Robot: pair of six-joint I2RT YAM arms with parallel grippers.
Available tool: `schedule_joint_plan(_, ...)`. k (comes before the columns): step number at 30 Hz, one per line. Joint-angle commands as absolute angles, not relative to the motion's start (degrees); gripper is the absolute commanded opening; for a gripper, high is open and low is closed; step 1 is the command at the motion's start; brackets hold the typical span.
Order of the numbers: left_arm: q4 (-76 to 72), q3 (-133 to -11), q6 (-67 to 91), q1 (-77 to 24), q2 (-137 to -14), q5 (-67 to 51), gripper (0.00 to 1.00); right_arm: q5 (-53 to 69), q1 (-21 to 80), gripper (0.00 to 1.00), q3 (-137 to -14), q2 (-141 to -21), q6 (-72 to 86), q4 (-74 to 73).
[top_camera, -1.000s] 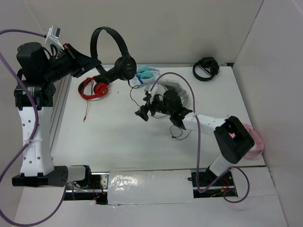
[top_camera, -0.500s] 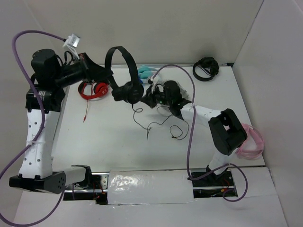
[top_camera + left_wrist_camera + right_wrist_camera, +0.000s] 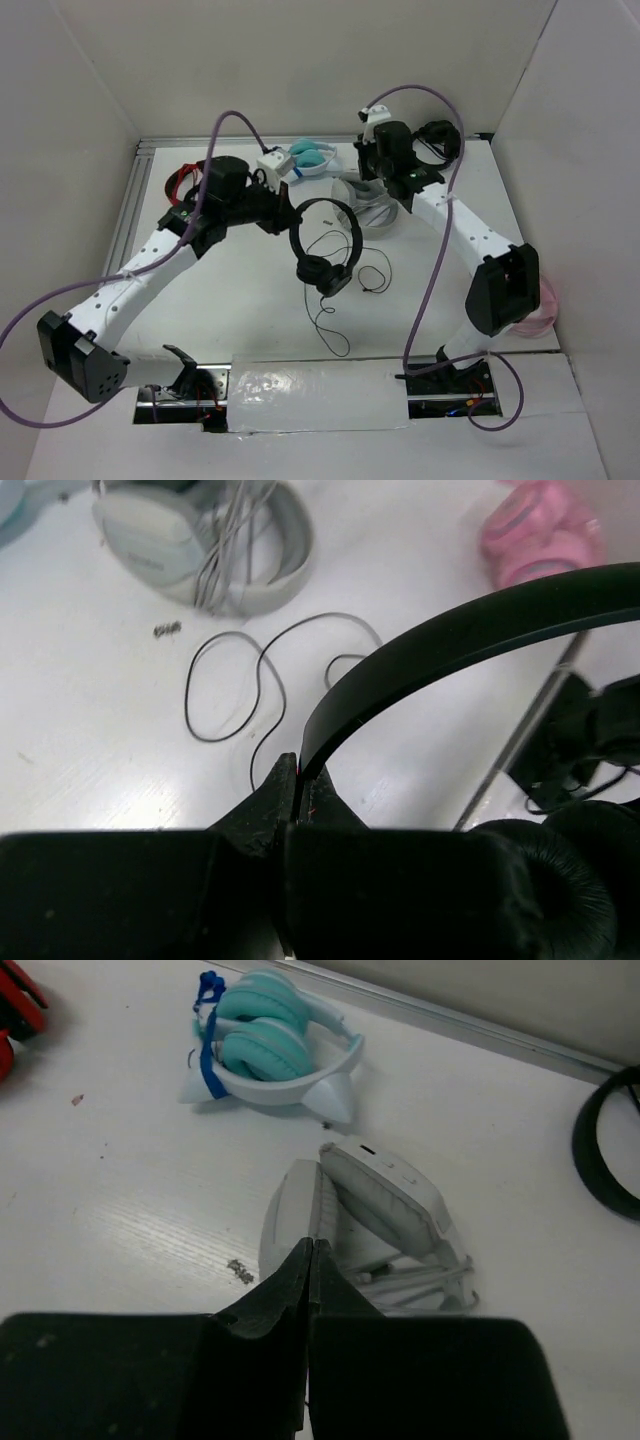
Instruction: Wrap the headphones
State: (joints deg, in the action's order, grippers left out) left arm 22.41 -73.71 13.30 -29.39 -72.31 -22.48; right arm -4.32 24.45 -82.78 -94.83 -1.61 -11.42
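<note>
The left jaws clench the headphones (image 3: 322,270) by the headband, cable (image 3: 330,325) trailing on the tabletop (image 3: 230,300). The right jaws clenched empty above grey headphones (image 3: 370,1210), near a teal pair (image 3: 270,1045).

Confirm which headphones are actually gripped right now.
The slim black headphones: the left gripper is shut on their thin headband. The teal pair, grey pair, red pair and pink pair lie ungripped on the table.

The headphones (image 3: 320,272) lower, further right.
</note>
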Motion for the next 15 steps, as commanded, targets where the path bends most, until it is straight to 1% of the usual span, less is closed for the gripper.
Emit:
schedule_joint_plan(1,18.27,-75.48,13.69,-30.94,-74.7,-11.69,0.0,-3.56,23.47,0.0,-83.95,-88.18,-0.18,-16.79)
schedule_joint_plan(2,19.85,-76.63,14.93,-30.68,-75.23,-11.52,0.0,-1.6,23.21,0.06,-82.28,-86.5,-0.18,-15.48)
schedule_joint_plan(3,20.73,-77.86,15.9,-30.41,-76.19,-11.34,0.0,-0.28,23.2,0.29,-76.44,-84.66,1.91,-13.12)
schedule_joint_plan(4,21.7,-80.22,17.91,-30.15,-76.46,-11.51,0.0,3.56,23.03,0.34,-72.55,-80.11,3.06,-6.66)
schedule_joint_plan(5,22.58,-81.9,19.84,-27.97,-76.12,-12.99,0.0,6.21,22.16,0.35,-64.77,-74.85,8.64,2.11)
schedule_joint_plan(6,22.85,-81.91,19.86,-27.95,-75.85,-13.01,0.0,6.24,21.45,0.35,-61.03,-74.8,8.7,2.2)
schedule_joint_plan(7,23.11,-83.05,21.34,-26.82,-75.41,-15.01,0.0,7.63,20.58,0.37,-57.34,-68.7,11.22,9.85)
schedule_joint_plan(8,24.42,-83.58,23.01,-24.81,-75.06,-14.59,0.0,11.56,19.26,0.48,-54.09,-65.42,14.99,14.02)
schedule_joint_plan(9,25.3,-84.37,23.9,-24.18,-74.54,-13.63,0.0,13.34,18.47,0.8,-49.27,-62.69,16.94,17.11)
schedule_joint_plan(10,26.44,-85.85,26.52,-23.39,-74.62,-9.71,0.0,14.49,18.28,0.93,-48.09,-58.4,19.22,19.66)
schedule_joint_plan(11,29.07,-86.83,28.2,-23.03,-74.71,-7.67,0.0,17.37,18.11,1.0,-47.73,-57.05,20.03,20.12)
schedule_joint_plan(13,31.28,-89.2,31.72,-21.02,-74.97,-5.55,0.0,19.42,18.11,1.0,-50.17,-56.69,19.77,17.78)
schedule_joint_plan(15,33.56,-91.39,35.04,-19.35,-75.32,-6.32,0.0,20.04,18.72,1.0,-54.99,-58.09,18.73,13.38)
